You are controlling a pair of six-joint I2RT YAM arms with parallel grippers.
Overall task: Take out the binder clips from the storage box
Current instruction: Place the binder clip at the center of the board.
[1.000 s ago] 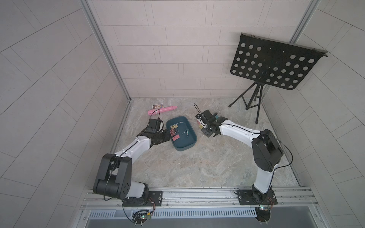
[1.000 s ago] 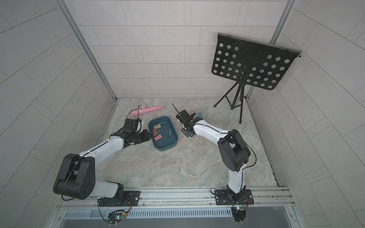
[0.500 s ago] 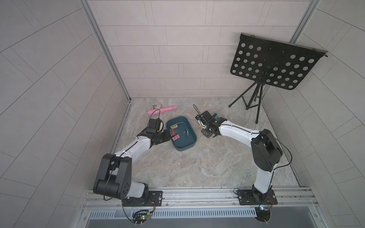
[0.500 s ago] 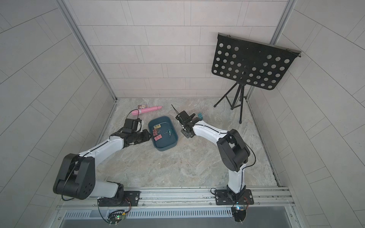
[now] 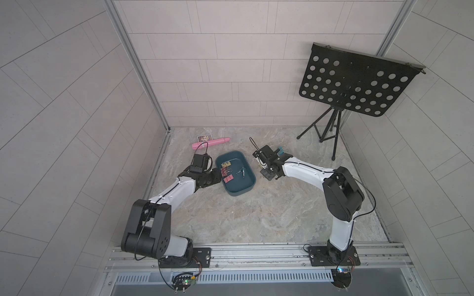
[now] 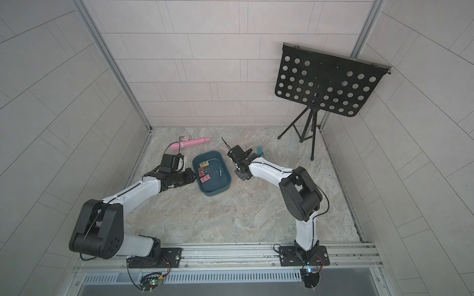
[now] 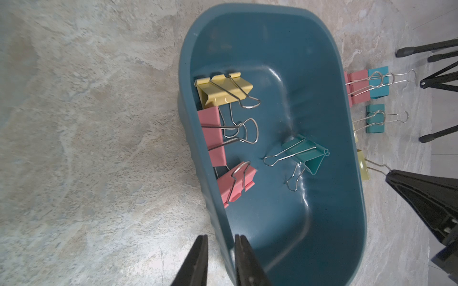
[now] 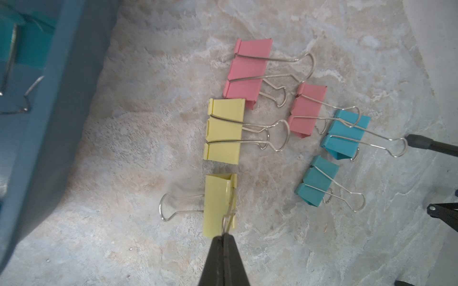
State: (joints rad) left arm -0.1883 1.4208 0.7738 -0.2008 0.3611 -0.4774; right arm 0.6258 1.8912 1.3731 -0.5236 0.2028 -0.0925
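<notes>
Emptying the storage box (image 7: 272, 37): four binder clips (image 7: 307, 154) are counted inside and six outside on the desk (image 8: 148, 99).

Inside, one yellow, two pink and one teal are shown best by the left wrist view, where the left fingers (image 7: 198, 260) are clamped across the box wall. The right wrist view best shows the six just beside the box: two pink, two teal and two yellow, one yellow's wire handle (image 8: 229, 215) being pinched by the tightly closed right fingers (image 8: 215, 257). In both top views the box is seen mid-desk between the arms, with most outside clips hidden.
</notes>
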